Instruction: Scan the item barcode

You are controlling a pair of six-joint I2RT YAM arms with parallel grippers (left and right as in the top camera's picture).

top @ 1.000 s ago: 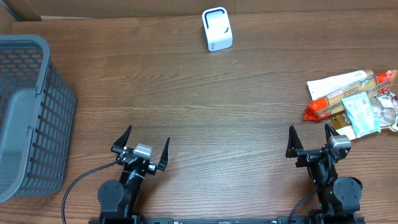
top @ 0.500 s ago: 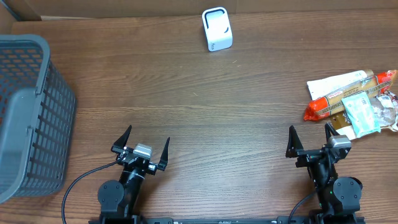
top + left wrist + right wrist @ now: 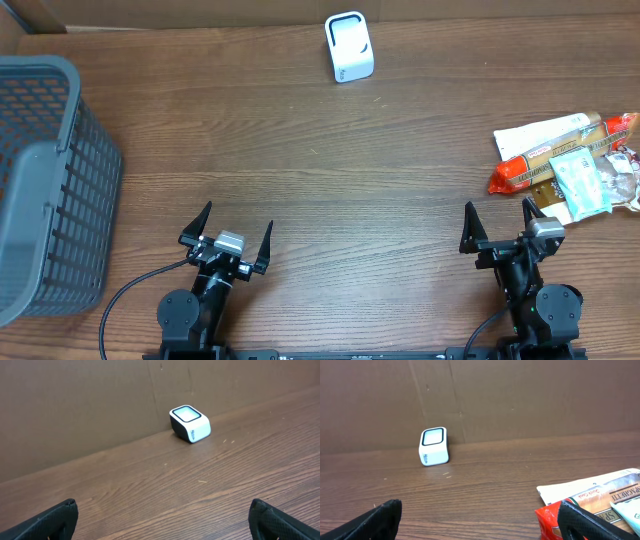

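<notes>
The left gripper (image 3: 238,216) hovers near the front edge of the bench (image 3: 330,170), its jaws spread wide with nothing between them. The right gripper (image 3: 498,205) stands the same way, well off to its right. Ahead of both lies open brown wood reaching to the back edge, where a cardboard wall (image 3: 75,405) rises. The white scanner (image 3: 349,47) stands just before that wall, far ahead and right of the left gripper and far ahead and left of the right one. The pile of packets (image 3: 565,155) lies just ahead and right of the right gripper, close to the bench's right edge. A spaghetti packet (image 3: 605,496) lies on a white one, with a pale teal pouch (image 3: 580,180) across it. A gray mesh basket (image 3: 85,200) stands far left of the left gripper at the left edge, showing only its plain gray floor.
</notes>
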